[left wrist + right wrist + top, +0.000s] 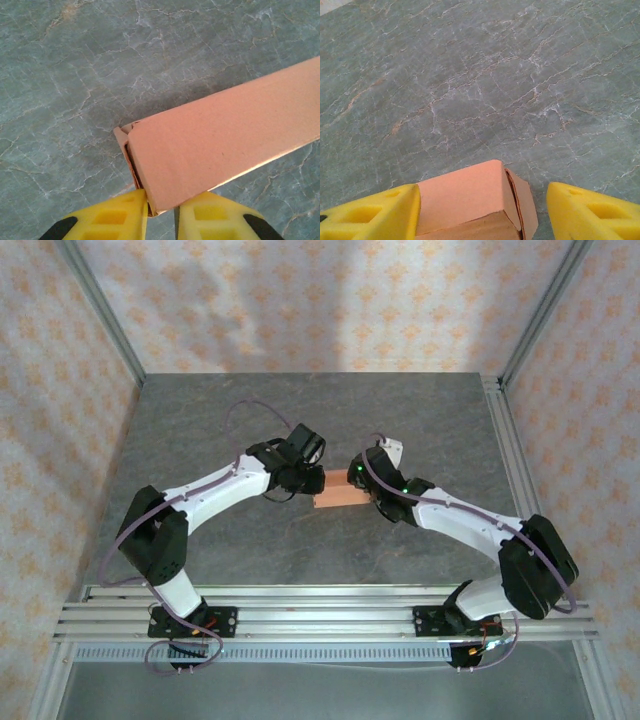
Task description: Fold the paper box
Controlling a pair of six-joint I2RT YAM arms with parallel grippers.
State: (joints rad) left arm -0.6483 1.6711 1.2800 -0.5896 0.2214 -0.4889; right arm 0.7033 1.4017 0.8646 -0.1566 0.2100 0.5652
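Top external shows paper box (336, 498) lying left-right; right fingers (590, 210) open, left fingers (115, 220) unclear.

A grey, marble-veined bench (300, 420) has one salmon-orange paper box (338, 498) near its middle, held up clear of it.

The paper box (338, 499) is held up mid-table (400, 420). The left gripper (161, 217) straddles its 9 o'clock end and the right gripper (483, 195) its 3 o'clock end.
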